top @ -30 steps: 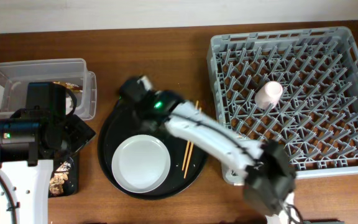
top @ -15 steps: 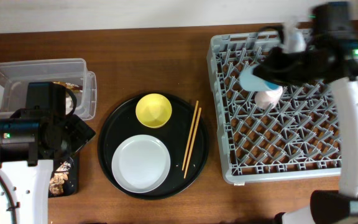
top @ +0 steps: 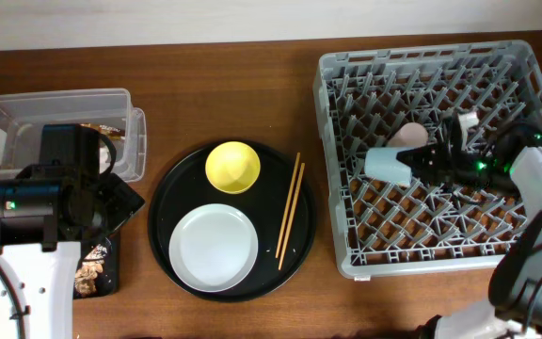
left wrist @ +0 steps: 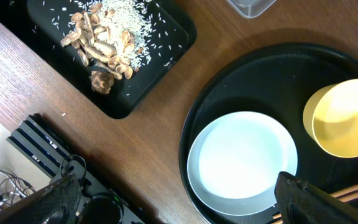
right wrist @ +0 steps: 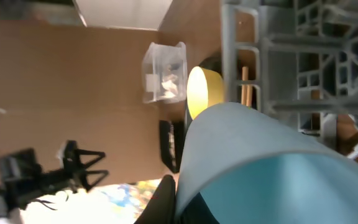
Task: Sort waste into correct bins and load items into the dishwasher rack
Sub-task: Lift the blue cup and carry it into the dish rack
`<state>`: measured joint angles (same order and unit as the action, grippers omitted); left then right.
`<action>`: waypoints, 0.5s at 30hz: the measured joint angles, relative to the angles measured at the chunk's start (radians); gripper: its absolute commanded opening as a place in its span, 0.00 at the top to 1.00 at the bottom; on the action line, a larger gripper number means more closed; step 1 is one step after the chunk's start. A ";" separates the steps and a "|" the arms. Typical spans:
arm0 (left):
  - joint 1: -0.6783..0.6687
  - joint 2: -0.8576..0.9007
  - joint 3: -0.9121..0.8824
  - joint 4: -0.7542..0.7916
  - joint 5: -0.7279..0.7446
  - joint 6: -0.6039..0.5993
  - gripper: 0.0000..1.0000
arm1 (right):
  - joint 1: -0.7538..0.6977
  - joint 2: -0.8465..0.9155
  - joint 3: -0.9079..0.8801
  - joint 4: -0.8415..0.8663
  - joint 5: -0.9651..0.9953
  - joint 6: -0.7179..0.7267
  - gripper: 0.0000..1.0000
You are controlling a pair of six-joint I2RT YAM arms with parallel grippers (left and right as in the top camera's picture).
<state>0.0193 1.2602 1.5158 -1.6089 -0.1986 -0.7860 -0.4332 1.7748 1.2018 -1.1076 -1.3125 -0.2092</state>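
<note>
My right gripper (top: 428, 162) is shut on the light blue cup (top: 389, 162) and holds it on its side, low over the grey dishwasher rack (top: 525, 240). The cup fills the lower right of the right wrist view (right wrist: 272, 168). The pale pink cup (top: 409, 135) lies in the rack just behind it. The yellow bowl (top: 232, 167), grey plate (top: 214, 248) and chopsticks (top: 290, 212) lie on the round black tray (top: 163, 202). My left gripper (left wrist: 179, 205) is open and empty, to the left of the plate. Rice and brown scraps (left wrist: 104, 37) lie in the shallow black tray (left wrist: 166, 59).
The clear tub (top: 55, 132) stands at the back left with something pale inside, also seen in the right wrist view (right wrist: 165, 71). The left arm's body (top: 55, 202) covers much of the shallow black tray (top: 97, 273). The rack's upright pegs surround the held cup.
The right arm swung from over the round tray to the rack with the blue cup, which now sits lower beside the pink cup. The left arm has not moved.
</note>
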 measured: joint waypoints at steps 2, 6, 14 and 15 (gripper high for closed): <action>0.000 0.000 0.000 0.000 0.000 0.000 0.01 | -0.011 0.056 -0.009 0.005 -0.022 -0.002 0.96; 0.000 0.000 0.000 0.000 0.000 0.000 0.01 | -0.014 0.116 -0.009 0.006 -0.060 0.002 0.96; 0.000 0.000 0.000 0.000 0.000 0.000 0.01 | -0.111 0.116 -0.005 -0.023 -0.001 0.054 0.94; 0.000 0.000 0.000 0.000 0.000 0.000 0.00 | -0.122 0.115 -0.005 -0.034 0.007 0.056 0.93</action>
<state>0.0193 1.2602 1.5158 -1.6093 -0.1986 -0.7860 -0.5556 1.8900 1.1969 -1.1416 -1.3052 -0.1535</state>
